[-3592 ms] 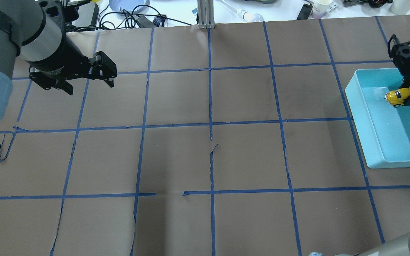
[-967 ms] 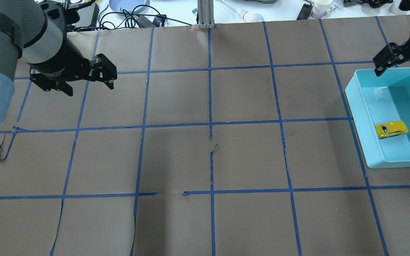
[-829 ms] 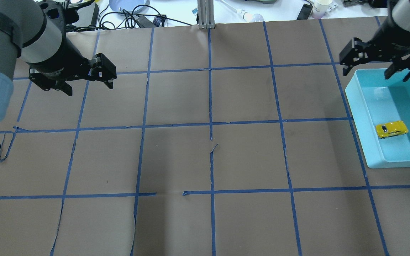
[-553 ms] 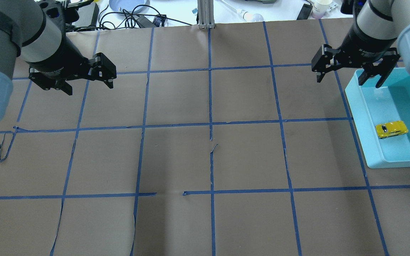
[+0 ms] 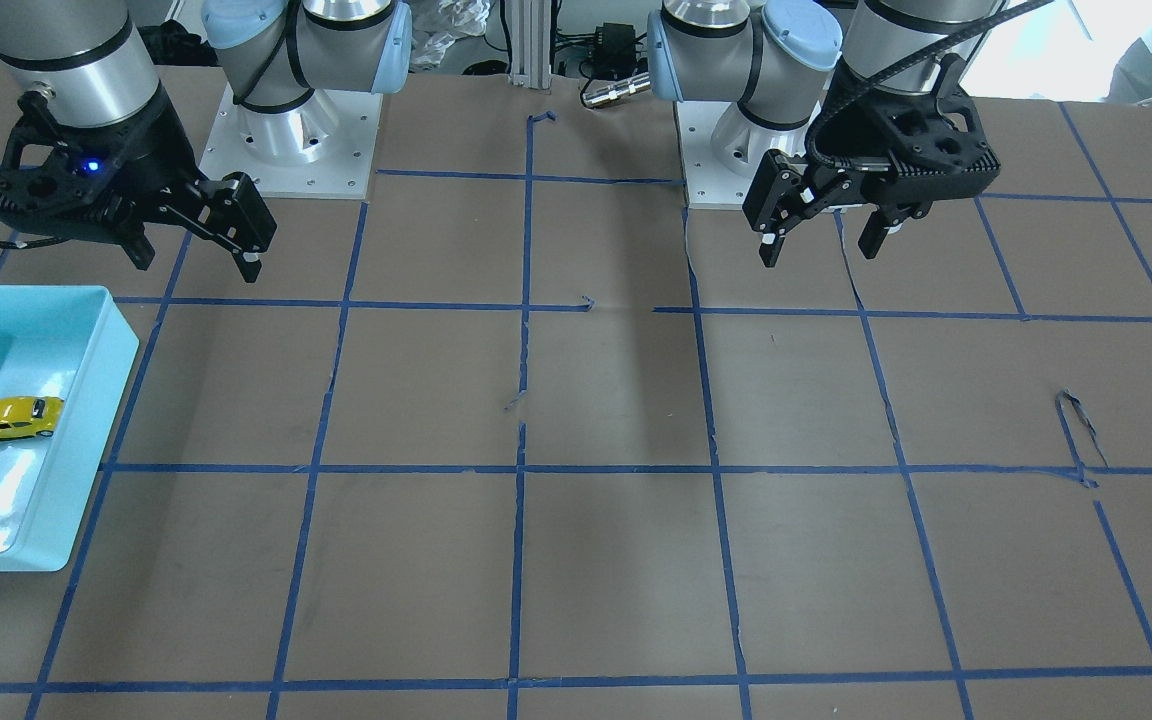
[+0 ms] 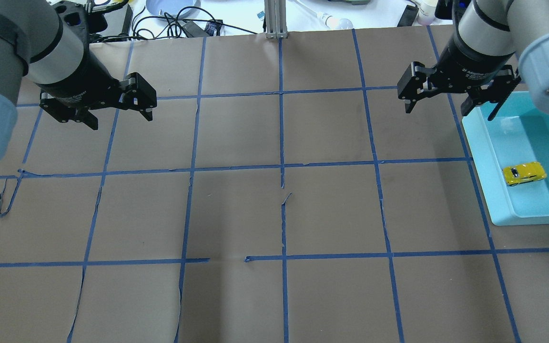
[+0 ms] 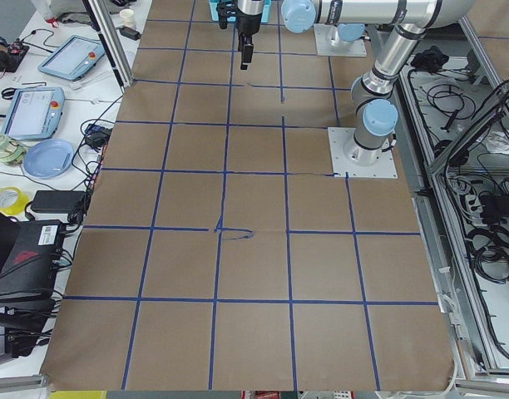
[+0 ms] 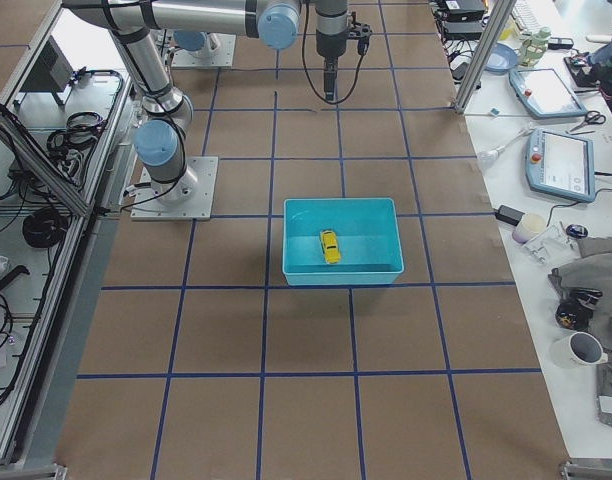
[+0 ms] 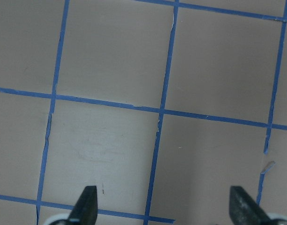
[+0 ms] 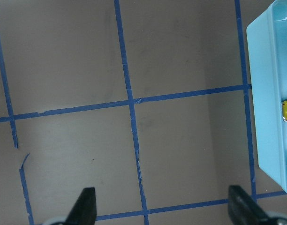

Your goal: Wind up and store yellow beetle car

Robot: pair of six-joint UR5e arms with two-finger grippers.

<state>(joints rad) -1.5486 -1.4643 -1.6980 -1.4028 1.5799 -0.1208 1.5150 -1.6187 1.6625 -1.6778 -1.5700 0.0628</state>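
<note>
While white lettering on both wrists was too small to read, yellow beetle car [image 6: 524, 173] lay inside teal bin [image 6: 482, 157] at the table [image 6: 236, 214] right edge, well apart from right end effector [image 6: 450, 112], which hung spread wide beside the bin's far-left corner. Left end effector [image 6: 122, 119] hung spread too, far left; blue-taped brown table stretched between them.

yellow beetle car [image 6: 524, 173], glossy, on its wheels, inside turquoise bin [image 6: 479, 138]

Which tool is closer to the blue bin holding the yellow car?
The right tool, hovering open by the bin's corner; the left tool hangs far across the table.
</note>
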